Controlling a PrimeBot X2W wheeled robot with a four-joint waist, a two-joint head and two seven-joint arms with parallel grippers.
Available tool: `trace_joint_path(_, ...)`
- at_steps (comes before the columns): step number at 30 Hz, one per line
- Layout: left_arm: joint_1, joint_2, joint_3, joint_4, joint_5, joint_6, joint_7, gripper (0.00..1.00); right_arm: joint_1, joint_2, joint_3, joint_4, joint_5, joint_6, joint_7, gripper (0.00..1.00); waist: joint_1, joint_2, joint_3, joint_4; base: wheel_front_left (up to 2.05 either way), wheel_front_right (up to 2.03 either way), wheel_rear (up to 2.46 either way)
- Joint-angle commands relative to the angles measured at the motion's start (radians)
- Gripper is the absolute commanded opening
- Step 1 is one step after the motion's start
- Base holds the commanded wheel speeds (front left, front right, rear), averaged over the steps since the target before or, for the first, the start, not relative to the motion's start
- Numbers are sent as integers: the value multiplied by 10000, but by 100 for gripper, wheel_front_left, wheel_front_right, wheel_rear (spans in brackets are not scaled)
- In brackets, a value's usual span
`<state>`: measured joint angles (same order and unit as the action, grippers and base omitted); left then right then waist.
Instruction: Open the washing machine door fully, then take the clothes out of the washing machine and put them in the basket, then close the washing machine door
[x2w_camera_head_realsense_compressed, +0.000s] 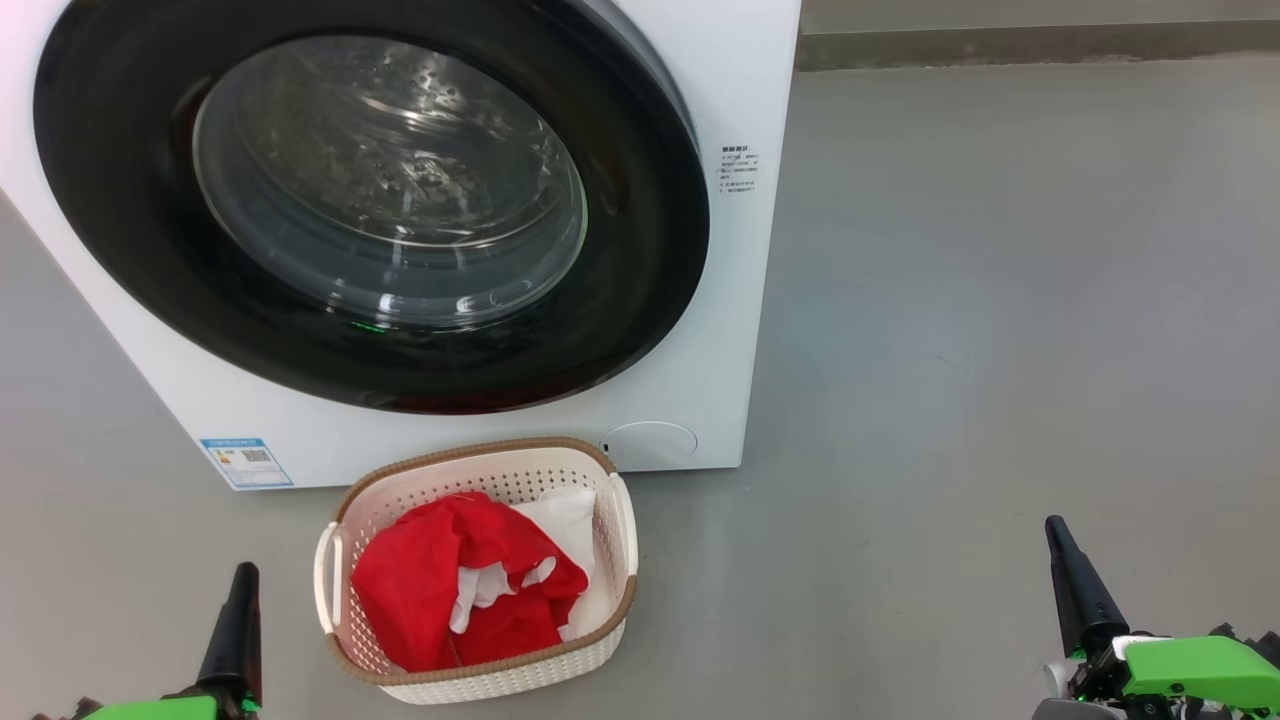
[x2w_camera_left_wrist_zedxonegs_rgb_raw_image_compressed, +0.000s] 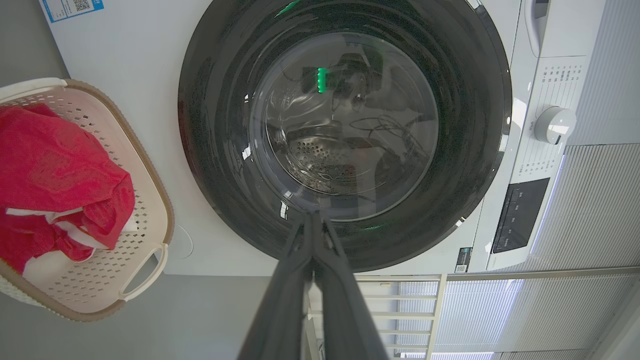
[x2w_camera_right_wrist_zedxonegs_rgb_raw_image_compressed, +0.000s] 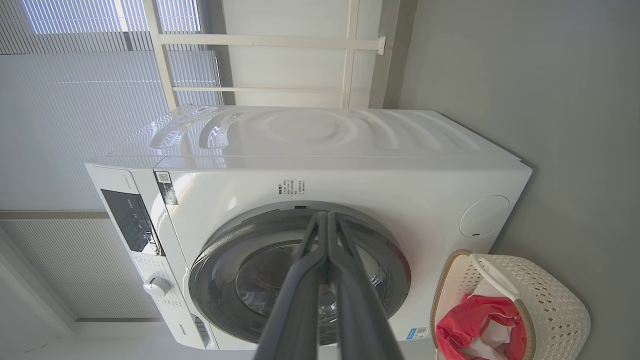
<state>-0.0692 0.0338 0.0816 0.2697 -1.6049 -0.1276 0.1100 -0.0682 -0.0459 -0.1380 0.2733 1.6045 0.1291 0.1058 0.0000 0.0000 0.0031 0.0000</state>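
Dark left tool (x2w_camera_head_realsense_compressed: 245, 570) and right tool (x2w_camera_head_realsense_compressed: 1053, 524) both closed, empty, pointing up, basket (x2w_camera_head_realsense_compressed: 480, 447) between them

Smooth grey floor (x2w_camera_head_realsense_compressed: 1000, 300) was seen across the right half of the head view, matte and evenly lit. A darker skirting strip (x2w_camera_head_realsense_compressed: 1030, 45) was noted along the upper right edge, with pale wall (x2w_camera_head_realsense_compressed: 1000, 12) above it. In the right wrist view, white slatted blinds (x2w_camera_right_wrist_zedxonegs_rgb_raw_image_compressed: 75, 125) were seen at upper left, lit by daylight. A white bar frame (x2w_camera_right_wrist_zedxonegs_rgb_raw_image_compressed: 260, 40) was seen at top centre.
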Motion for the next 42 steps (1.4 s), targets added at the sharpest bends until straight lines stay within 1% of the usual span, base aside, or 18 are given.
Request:
trace_joint_path(1, -388, 164, 328, -248, -33, -31, 37, 0, -397, -43, 241, -286, 41, 16, 75, 0, 0, 0, 0, 0, 0, 0, 0)
trace_joint_path(42, -388, 164, 324, -248, -36, -31, 34, 0, -397, -43, 242, -286, 42, 16, 74, 0, 0, 0, 0, 0, 0, 0, 0)
